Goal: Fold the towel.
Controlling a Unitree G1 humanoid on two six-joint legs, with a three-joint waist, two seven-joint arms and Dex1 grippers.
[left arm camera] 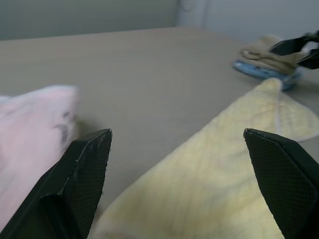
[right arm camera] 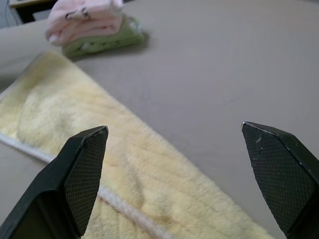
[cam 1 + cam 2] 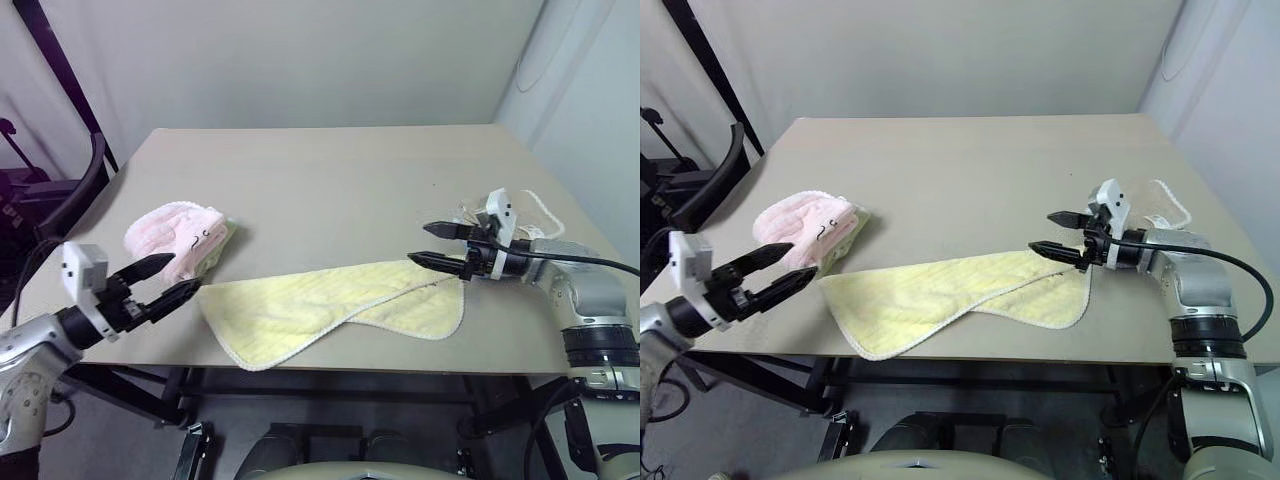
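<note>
the towel (image 3: 330, 308) lies loosely folded along the near edge of the worktop (image 3: 330, 175) (pink towel (image 3: 178, 238) beside its left end). left end effector (image 3: 168, 281) and right end effector (image 3: 433, 245) sit at its ends, fingers apart, holding nothing.

My left end effector (image 3: 175, 277) hovered at the surface's front left edge, fingers spread wide. My right end effector (image 3: 433, 245) reached inward from the right edge, equally wide.
</note>
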